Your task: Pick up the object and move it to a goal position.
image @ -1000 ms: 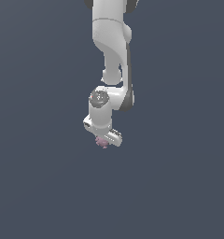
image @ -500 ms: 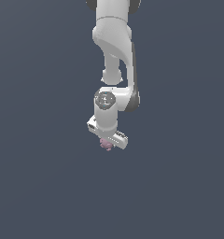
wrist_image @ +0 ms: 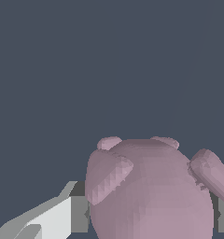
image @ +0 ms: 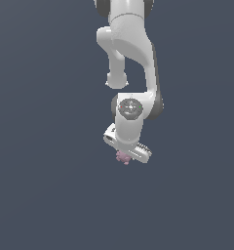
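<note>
Dark blue-gray fills everything behind the robot, plain and flat.

From the top of the exterior view a big white arm [image: 131, 44] comes down. It bends once and ends in a round white wrist [image: 130, 108] with a gray disc on its front. Under the wrist sits the hand [image: 126, 155], a white bar that is tilted, lower on the exterior view's right.

A little pink lump, the object [image: 123, 157], pokes out just under the hand. It is dusty pink and round, with small knobby bumps, and it is much smaller than the hand.

In the wrist view the object [wrist_image: 151, 191] looks big and close. One white and gray finger [wrist_image: 62, 217] touches one side of it, and a bit of gray finger [wrist_image: 223, 214] shows right at its other side. So the hand is closed on the object and holds it.

Nothing else touches the object, and only the dark blue-gray shows around it.
</note>
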